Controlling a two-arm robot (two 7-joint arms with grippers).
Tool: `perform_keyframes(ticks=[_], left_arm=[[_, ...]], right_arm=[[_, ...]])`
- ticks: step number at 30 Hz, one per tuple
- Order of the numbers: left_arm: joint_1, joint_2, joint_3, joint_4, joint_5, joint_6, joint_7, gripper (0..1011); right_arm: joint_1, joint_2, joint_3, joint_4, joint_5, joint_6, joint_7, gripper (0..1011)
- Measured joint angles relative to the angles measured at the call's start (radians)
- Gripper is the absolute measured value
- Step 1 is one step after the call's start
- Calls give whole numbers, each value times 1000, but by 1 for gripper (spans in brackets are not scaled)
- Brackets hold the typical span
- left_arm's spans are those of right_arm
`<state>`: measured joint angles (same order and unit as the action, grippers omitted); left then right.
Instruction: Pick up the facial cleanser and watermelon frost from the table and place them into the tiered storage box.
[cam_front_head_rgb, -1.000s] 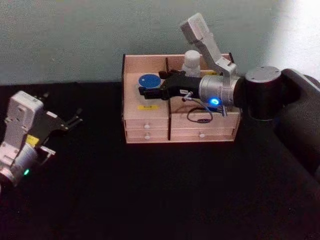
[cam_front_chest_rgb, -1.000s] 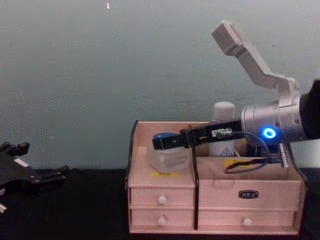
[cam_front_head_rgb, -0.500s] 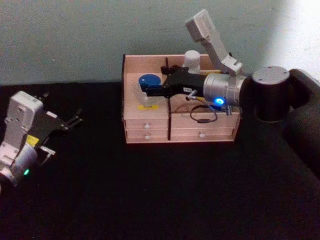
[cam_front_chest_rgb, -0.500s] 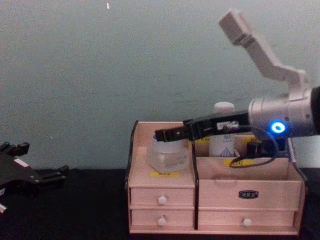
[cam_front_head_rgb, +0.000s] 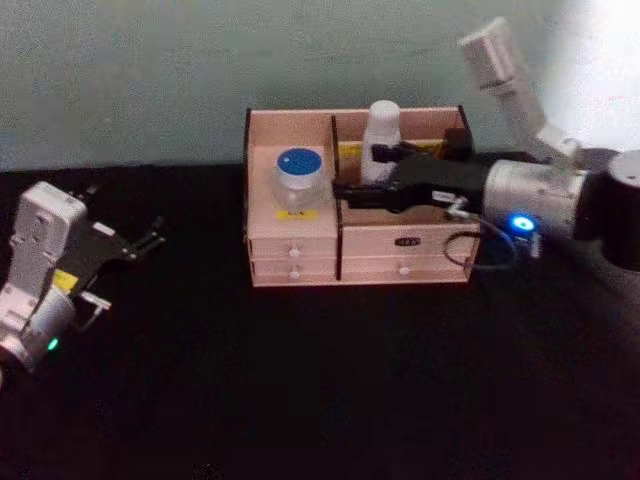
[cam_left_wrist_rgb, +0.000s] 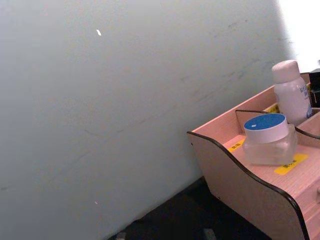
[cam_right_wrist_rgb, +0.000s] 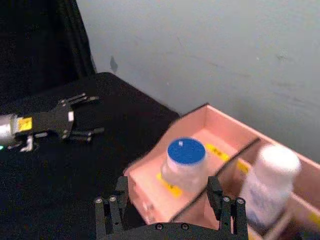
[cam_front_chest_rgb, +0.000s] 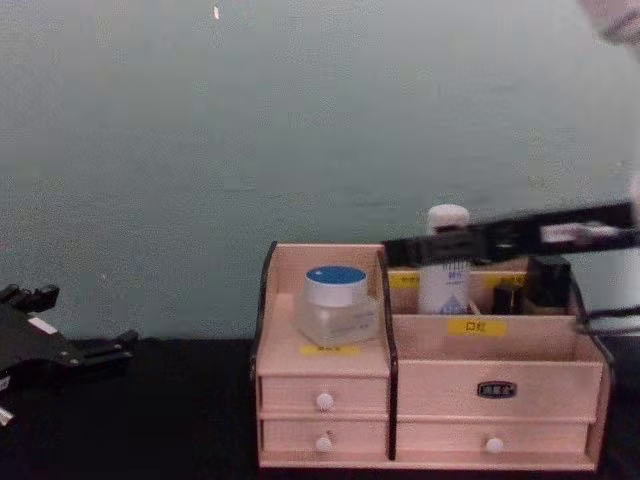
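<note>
The watermelon frost (cam_front_head_rgb: 297, 178), a squat clear jar with a blue lid, stands on the left step of the tiered storage box (cam_front_head_rgb: 400, 265), over a yellow label. The facial cleanser (cam_front_head_rgb: 381, 130) stands upright in the compartment behind and to the right. From the chest, the watermelon frost (cam_front_chest_rgb: 336, 303) and the facial cleanser (cam_front_chest_rgb: 447, 262) both sit inside the storage box (cam_front_chest_rgb: 440, 385). My right gripper (cam_front_head_rgb: 345, 192) hangs open and empty over the box's right half, clear of the jar; its fingers (cam_right_wrist_rgb: 107, 215) are spread wide. My left gripper (cam_front_head_rgb: 150, 238) rests open at the far left.
Small dark bottles (cam_front_chest_rgb: 545, 280) fill the box's right rear compartment. The box stands against a pale green wall (cam_front_chest_rgb: 300, 120). Black tabletop (cam_front_head_rgb: 300, 380) stretches in front of the box and between it and the left arm.
My right gripper has drawn back to the right, away from the watermelon frost, which stays on the box's left step. The left arm has not moved.
</note>
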<state>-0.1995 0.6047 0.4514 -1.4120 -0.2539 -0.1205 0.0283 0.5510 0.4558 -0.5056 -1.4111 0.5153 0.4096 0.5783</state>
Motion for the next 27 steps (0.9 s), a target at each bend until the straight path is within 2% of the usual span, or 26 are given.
perform_keyframes(ticks=[3,5,6,9,11,12,13,15,18,19,20,22,27], left_arm=[[0,0,0,0,0,0,0,1001],[0,0,0,0,0,0,0,1001],[0,0,0,0,0,0,0,1001],[0,0,0,0,0,0,0,1001],[0,0,0,0,0,0,0,1001],[0,0,0,0,0,0,0,1001],[0,0,0,0,0,0,0,1001],[0,0,0,0,0,0,0,1001],[0,0,0,0,0,0,0,1001],[0,0,0,0,0,0,0,1001],[0,0,0,0,0,0,0,1001],[0,0,0,0,0,0,0,1001],[0,0,0,0,0,0,0,1001]], right_arm=[[-54,62,31,-73,30,31,-15,1003],[-80,86,48,-105,38,49,-51,1003],[-80,86,48,-105,38,49,-51,1003],[-115,112,82,-141,39,70,-136,1003],[-128,120,97,-153,39,73,-171,1003],[-145,128,118,-170,37,75,-217,1003],[-145,128,118,-170,37,75,-217,1003],[-180,141,166,-205,16,81,-309,1003],[-208,147,204,-230,-4,82,-372,1003],[-231,146,225,-241,-24,72,-417,1003],[-231,146,225,-241,-24,72,-417,1003],[-283,128,245,-239,-69,29,-502,1002],[-352,89,252,-208,-131,-24,-605,1003]])
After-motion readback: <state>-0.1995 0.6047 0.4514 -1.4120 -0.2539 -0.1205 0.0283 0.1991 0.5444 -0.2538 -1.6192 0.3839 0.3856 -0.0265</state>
